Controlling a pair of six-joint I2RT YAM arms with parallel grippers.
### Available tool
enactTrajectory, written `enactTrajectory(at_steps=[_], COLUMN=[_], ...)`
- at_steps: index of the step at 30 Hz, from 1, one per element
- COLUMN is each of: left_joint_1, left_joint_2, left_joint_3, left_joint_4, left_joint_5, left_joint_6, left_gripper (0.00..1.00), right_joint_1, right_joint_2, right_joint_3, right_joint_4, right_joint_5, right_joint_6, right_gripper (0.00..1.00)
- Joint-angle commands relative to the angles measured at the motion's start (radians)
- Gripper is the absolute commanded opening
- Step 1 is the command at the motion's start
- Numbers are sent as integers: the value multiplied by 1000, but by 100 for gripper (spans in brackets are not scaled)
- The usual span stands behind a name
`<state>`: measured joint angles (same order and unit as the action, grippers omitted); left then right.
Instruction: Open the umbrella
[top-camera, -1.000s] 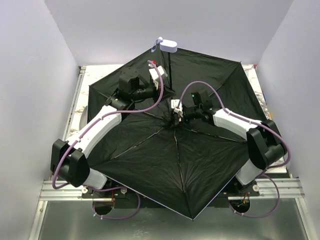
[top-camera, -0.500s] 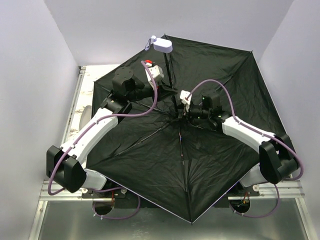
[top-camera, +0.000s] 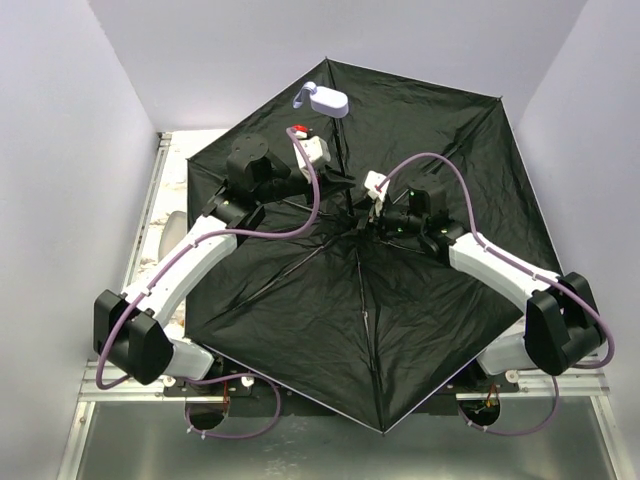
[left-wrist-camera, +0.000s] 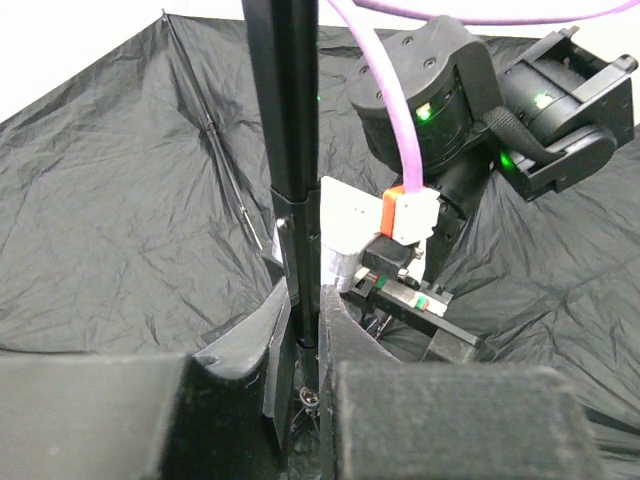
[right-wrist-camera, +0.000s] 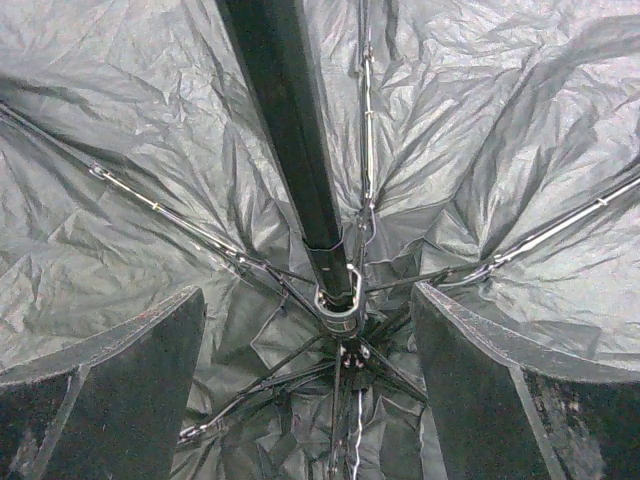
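Observation:
The umbrella (top-camera: 400, 300) stands spread, its black lining and thin metal ribs facing up, covering most of the table. Its thin black shaft (top-camera: 345, 165) rises to the small lavender handle (top-camera: 328, 99) near the back wall. My left gripper (top-camera: 342, 186) is shut on the shaft (left-wrist-camera: 290, 150) partway up, its fingers (left-wrist-camera: 345, 340) pressed on both sides. My right gripper (top-camera: 366, 221) is at the hub, open. In the right wrist view its fingers (right-wrist-camera: 120, 370) stand wide on either side of the runner (right-wrist-camera: 338, 300), touching nothing.
White walls close in the back and both sides; the canopy's far edge leans up against the back wall (top-camera: 250, 60). A strip of table (top-camera: 165, 215) shows at the left. A metal rail (top-camera: 110, 385) runs along the near edge. Purple cables (top-camera: 315, 195) loop over both arms.
The right gripper's jaws have spread wider around the runner. The canopy has spread and tipped up toward the back right wall. The right arm has shifted right; the left keeps its hold.

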<state>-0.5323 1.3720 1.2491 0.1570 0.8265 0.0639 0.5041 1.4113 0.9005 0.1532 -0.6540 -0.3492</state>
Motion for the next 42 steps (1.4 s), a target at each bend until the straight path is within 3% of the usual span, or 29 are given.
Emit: enactTrajectory(at_steps=[1,7,10,16,31,42], left_joint_1=[-3,-4,-2,2,4,5], left_joint_2=[12,29,47,69,93,110], left_joint_3=[10,8,18,24,33,61], left_joint_4=[17,-19,-51,-53,-57,-62], left_joint_5=[-1,5,-3,3,-1,6], left_joint_6=[60,70,81,72,65,57], left_gripper=[0,0,0,0,0,0], right_joint_1=[0,-19,-27,-30,-29,-27], right_joint_2=[-25,-2,12,55,96,155], right_joint_3=[8,42,45,30,12,-12], right_joint_4=[-23,-34,-57,-52,60,79], right_joint_5=[59,57,56,24,-123,-82], right_joint_6=[-25,-48,-87,-154,-92,-133], right_gripper=[85,81,60,37,32,22])
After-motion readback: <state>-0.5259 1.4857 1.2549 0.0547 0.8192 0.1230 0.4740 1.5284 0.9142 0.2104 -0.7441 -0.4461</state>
